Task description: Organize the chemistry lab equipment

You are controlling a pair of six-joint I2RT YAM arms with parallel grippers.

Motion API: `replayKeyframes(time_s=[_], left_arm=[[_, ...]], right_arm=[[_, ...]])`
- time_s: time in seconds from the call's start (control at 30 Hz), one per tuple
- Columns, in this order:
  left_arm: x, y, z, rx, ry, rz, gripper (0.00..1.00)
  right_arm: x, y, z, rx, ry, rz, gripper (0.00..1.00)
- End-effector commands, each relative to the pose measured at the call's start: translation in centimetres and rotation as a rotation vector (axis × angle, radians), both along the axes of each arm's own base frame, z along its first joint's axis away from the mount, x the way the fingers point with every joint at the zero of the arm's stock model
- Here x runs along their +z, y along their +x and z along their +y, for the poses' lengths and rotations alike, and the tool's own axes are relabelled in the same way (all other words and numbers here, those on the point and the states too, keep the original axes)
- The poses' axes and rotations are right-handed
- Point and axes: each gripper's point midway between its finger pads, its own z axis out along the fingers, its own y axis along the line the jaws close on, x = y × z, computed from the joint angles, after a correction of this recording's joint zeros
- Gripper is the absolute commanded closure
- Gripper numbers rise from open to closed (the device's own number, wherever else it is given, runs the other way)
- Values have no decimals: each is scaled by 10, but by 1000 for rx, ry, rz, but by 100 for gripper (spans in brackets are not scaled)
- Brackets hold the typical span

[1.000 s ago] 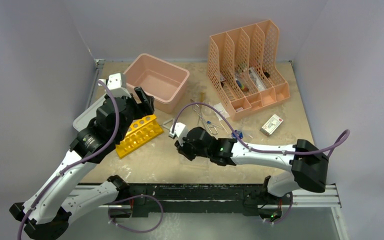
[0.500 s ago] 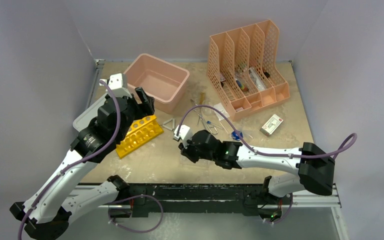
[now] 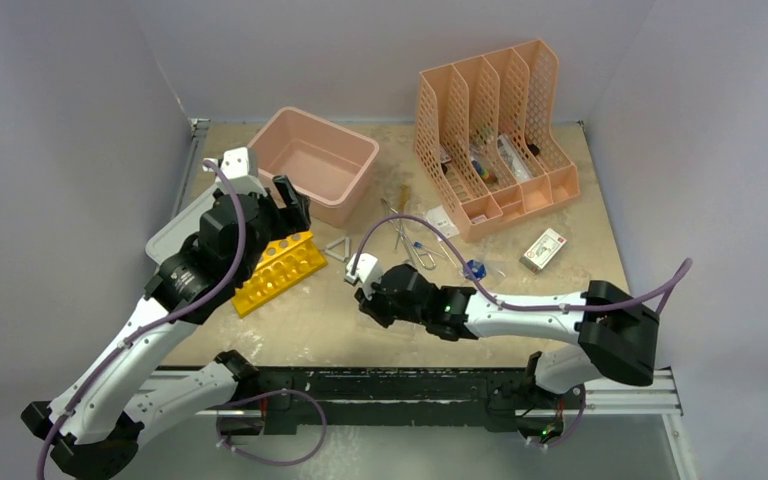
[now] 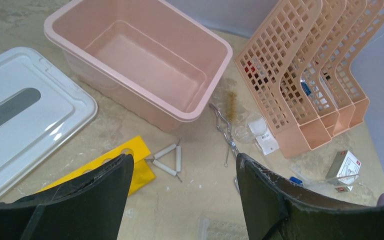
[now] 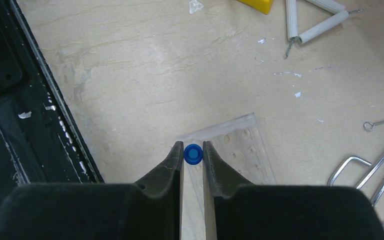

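Vial [image 5: 193,154] first: the right claw [image 5: 193,149] pinches its blue cap, nearly closed, right above the clear plastic tray [image 5: 240,150] on the worktop [image 5: 130,75] (presumably to seat it in a well). Beyond, the left claw [image 4: 183,161] gapes wide and empty above the yellow rack [image 4: 139,172] and the wire triangle [image 4: 167,159].

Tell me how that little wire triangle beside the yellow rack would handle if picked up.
The wire triangle looks light and stiff. Its white sleeves seem smooth, so it may slip. Lying flat, it would probably slide, not roll.
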Motion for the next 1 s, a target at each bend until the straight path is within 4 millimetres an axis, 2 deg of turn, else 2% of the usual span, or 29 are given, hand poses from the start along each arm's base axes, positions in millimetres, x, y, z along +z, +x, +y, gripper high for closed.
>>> replayKeyframes(time_s=[0.0, 0.37, 0.5, 0.57, 0.63, 0.7, 0.73, 0.83, 0.97], left_arm=[[8, 2, 1, 19, -25, -24, 26], [5, 2, 4, 27, -19, -23, 26], [5, 2, 4, 27, -19, -23, 26], [5, 1, 4, 26, -19, -23, 26], [5, 1, 4, 28, -18, -23, 26], [6, 1, 4, 28, -18, -24, 26], [6, 1, 5, 28, -18, -24, 25], [5, 2, 4, 27, -18, -23, 24], [4, 1, 2, 19, -22, -20, 23]], right_arm=[[2, 6, 9, -26, 31, -28, 91], [-21, 2, 7, -36, -3, -13, 88], [-19, -2, 7, -24, 11, -12, 83], [-10, -1, 8, -38, 29, -6, 79], [6, 1, 9, -66, 56, -1, 68], [26, 6, 8, -113, 94, -9, 49], [35, 8, 7, -129, 113, -12, 43], [64, 4, 9, -118, 164, -3, 35], [101, 3, 4, -111, 231, -34, 33]])
